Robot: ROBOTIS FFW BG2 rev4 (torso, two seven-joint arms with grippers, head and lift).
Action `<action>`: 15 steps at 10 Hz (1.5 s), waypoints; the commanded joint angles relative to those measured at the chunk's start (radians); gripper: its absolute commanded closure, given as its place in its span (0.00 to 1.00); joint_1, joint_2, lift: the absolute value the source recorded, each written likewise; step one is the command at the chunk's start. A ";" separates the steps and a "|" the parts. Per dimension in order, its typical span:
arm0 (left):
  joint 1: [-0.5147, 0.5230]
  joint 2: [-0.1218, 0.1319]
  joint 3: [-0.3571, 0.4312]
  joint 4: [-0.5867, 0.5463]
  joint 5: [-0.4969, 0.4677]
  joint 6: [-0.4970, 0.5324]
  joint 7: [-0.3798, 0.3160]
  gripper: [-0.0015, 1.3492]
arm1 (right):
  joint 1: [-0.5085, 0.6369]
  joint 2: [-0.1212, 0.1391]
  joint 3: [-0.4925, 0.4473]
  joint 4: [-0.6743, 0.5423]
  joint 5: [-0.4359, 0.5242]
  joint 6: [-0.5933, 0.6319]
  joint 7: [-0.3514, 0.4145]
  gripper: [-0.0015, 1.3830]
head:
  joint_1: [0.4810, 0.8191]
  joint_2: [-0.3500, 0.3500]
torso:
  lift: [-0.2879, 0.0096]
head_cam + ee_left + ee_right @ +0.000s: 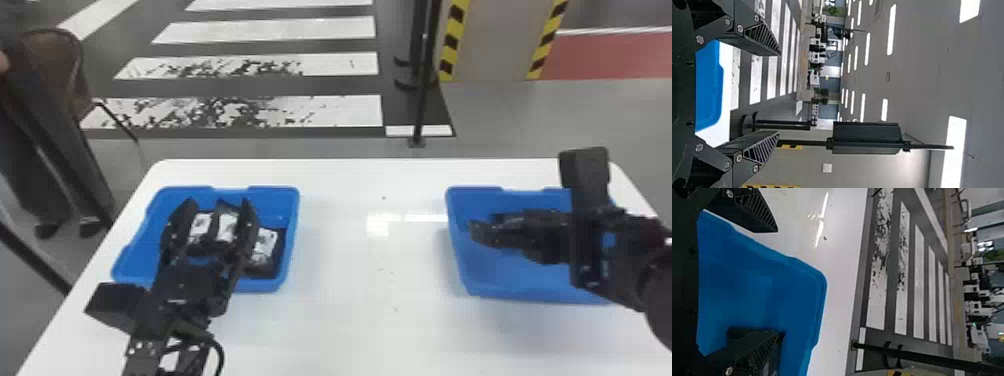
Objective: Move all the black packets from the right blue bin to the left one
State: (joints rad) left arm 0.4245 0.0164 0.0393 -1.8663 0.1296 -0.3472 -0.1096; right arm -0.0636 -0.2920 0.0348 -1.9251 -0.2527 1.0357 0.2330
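Note:
My left gripper (218, 205) is over the left blue bin (134, 257), its fingers spread. Below and beside them, black packets with white labels lie in that bin, one packet (265, 246) at its right side. In the left wrist view the left gripper (779, 94) holds nothing between its tips. Over the right blue bin (525, 290) is my right gripper (482, 231), pointing leftward. The right wrist view has the right gripper (777, 282) wide open above the bin floor; a black packet (781, 344) lies partly hidden behind one finger.
Both bins stand on a white table (370, 280), with a wide gap of tabletop between them. Behind the table, a thin black post (422, 100) rises from the floor.

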 commanded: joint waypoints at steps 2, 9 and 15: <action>0.007 0.005 -0.015 -0.013 0.060 -0.009 -0.032 0.27 | -0.010 0.008 -0.007 0.009 0.119 0.106 -0.050 0.06 | 0.63 0.49 | 0.50; 0.007 0.013 -0.033 -0.013 0.062 -0.011 -0.044 0.27 | -0.138 0.013 -0.005 0.267 0.167 -0.002 -0.115 0.02 | 0.63 0.35 | 0.50; 0.007 0.013 -0.031 -0.013 0.064 -0.011 -0.050 0.27 | -0.216 0.002 -0.003 0.500 0.083 -0.103 -0.106 0.53 | 0.63 0.32 | 0.50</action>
State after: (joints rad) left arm 0.4312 0.0291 0.0073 -1.8788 0.1935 -0.3584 -0.1602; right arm -0.2760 -0.2880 0.0320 -1.4454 -0.1470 0.9437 0.1263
